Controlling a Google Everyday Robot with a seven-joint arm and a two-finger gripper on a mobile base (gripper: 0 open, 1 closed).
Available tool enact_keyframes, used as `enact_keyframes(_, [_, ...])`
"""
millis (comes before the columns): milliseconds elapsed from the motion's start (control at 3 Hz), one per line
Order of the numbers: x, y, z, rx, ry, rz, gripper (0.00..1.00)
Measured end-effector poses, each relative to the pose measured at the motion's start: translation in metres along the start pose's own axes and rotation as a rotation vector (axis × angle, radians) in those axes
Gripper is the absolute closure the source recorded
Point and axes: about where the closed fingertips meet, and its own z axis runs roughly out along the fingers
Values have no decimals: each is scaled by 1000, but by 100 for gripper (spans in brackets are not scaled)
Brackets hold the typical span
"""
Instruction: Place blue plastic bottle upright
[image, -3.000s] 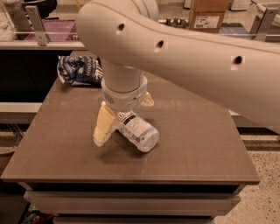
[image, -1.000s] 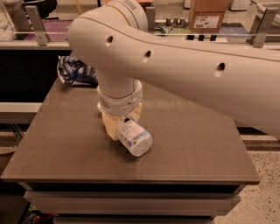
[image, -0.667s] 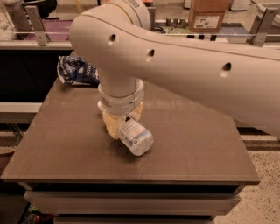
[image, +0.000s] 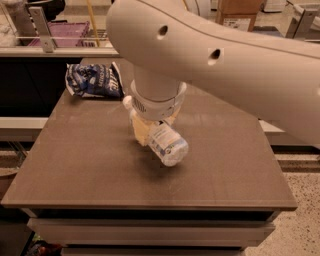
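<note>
The blue plastic bottle (image: 168, 145) is clear with a white label and lies tilted, its base toward the camera and its white cap (image: 128, 103) pointing back left. My gripper (image: 151, 128) hangs under the big white arm over the middle of the table (image: 75, 170). Its yellowish fingers (image: 141, 132) are shut on the bottle's upper half. The bottle's base seems a little above the tabletop, with a shadow under it. The wrist hides part of the bottle's neck.
A dark blue-and-white snack bag (image: 93, 80) lies at the table's back left. A counter with a purple bin (image: 65, 33) stands behind. A cardboard box (image: 240, 14) is at the back right. The floor drops away on the right of the table.
The gripper, shut on the bottle, has shifted slightly up and to the right, and the bottle has lifted with it. The snack bag has not moved.
</note>
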Motion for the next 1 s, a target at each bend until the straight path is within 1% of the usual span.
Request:
enact_keyframes(333, [0, -23, -11, 8, -90, 41, 100])
enact_keyframes(667, [-4, -46, -19, 3, -196, 85, 100])
enact_keyframes(1000, [-9, -59, -24, -23, -332, 126, 100])
